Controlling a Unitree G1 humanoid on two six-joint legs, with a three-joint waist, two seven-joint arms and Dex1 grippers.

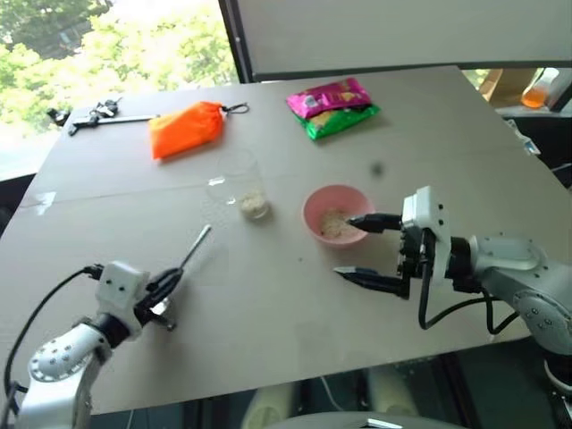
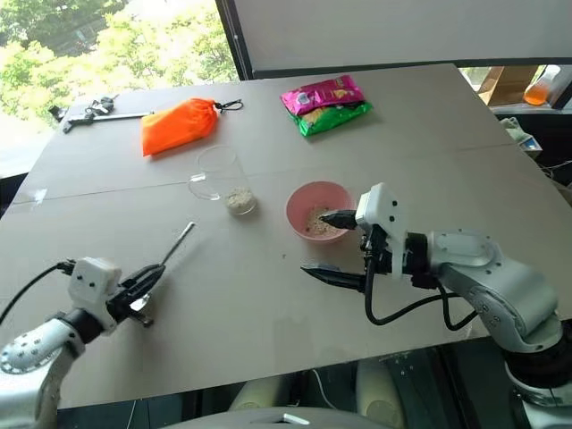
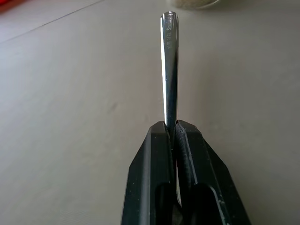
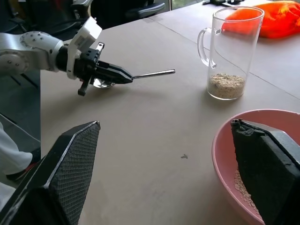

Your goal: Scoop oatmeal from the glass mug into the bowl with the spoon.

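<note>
The step in hand looks like the pickup of the spoon (image 2: 165, 259); the left tool (image 2: 148, 279) has its two black fingers pressed together on the spoon close to the head, with the long handle running out past the fingertips toward the mug (image 2: 222, 181); the head (image 4: 102, 83) lies low at the tabletop (image 2: 268, 295), behind the fingers. That grip puts the handle in front and the head at the back, so the next move likely calls for lifting the spoon clear and turning or regripping it before the head can dip into the mug; a judgement only. The right tool (image 2: 327, 243) stands wide open and holds nothing; one finger reaches over the bowl (image 2: 315, 202), the other sits lower on the near side; it may be meant to steady the bowl.

The spoon is slim, bright silver, with a straight narrow handle bearing fine stamped lettering near its end. It lies at the near left of the tabletop, well apart from the mug, which stands toward the middle, left of the pink bowl. A little oatmeal (image 4: 226, 85) rests in the bottom of the clear mug; some pale flakes (image 1: 335, 223) already lie in the bowl.
</note>
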